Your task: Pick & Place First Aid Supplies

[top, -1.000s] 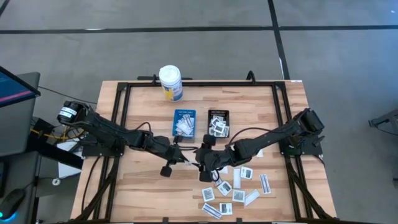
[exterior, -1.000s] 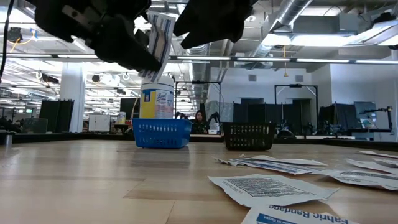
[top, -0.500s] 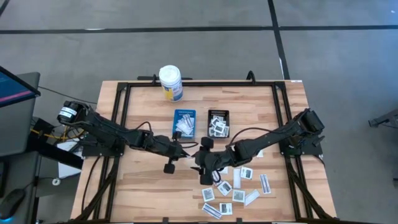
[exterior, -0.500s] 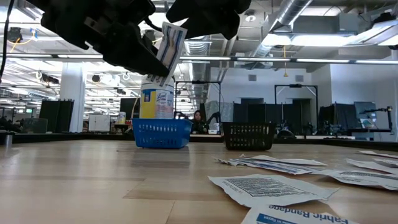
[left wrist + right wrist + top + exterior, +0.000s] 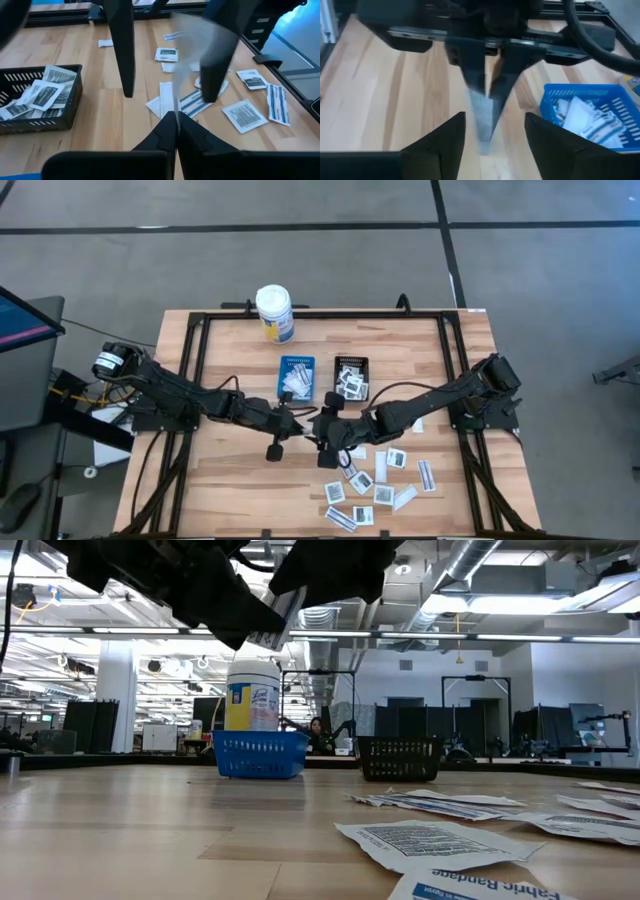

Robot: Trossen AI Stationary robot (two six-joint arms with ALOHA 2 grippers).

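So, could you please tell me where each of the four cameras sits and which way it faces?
High view: overhead, straight down; both arms meet mid-table, left end effector, right end effector.
Low view: table height, across to the blue tray; both arms above.
Left wrist view: past its shut fingers, gripping a strip packet.
Right wrist view: between its open fingers, facing the left end effector.
Shared: both wrist views show that packet.

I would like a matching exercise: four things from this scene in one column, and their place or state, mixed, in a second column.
1. left hand
2. right hand
3. blue tray
4. white bottle

a. open
b. at the table's far edge
c. shut on a packet
d. left of the black tray

Pairs: 1-c, 2-a, 3-d, 4-b
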